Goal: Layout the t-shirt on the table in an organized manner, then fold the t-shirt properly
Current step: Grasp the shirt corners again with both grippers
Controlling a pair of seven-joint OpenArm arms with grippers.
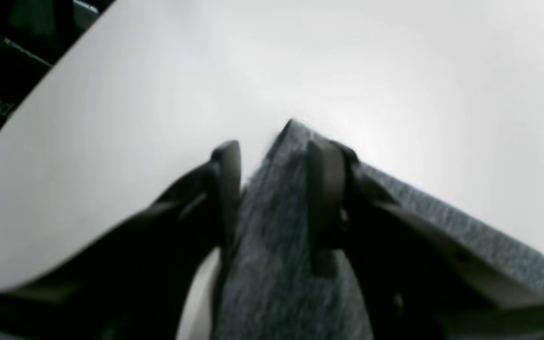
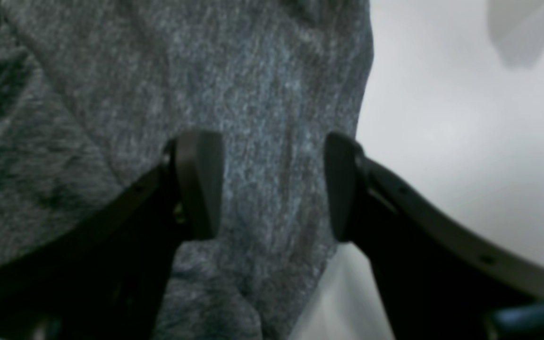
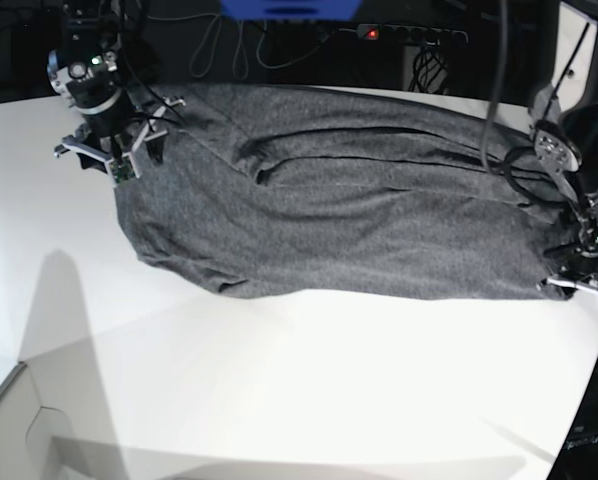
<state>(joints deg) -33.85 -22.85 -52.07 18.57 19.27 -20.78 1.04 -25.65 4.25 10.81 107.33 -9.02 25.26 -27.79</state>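
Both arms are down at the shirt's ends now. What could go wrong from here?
1. The left gripper straddles only a corner of the t-shirt; a grab there may slip off.
2. The right gripper stands open over bunched cloth, so closing may catch several layers.
3. Long creases cross the shirt's middle; folding now would likely trap them. The far edge also lies near the table's back edge, so a pull that way may drag it off.

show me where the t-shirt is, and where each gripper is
t-shirt (image 3: 359, 220): base view, on the middle of the spread grey cloth.
left gripper (image 1: 274, 189): left wrist view, midway between its fingertips, at the shirt's corner.
right gripper (image 2: 272, 184): right wrist view, midway between its fingertips, over the cloth's edge.
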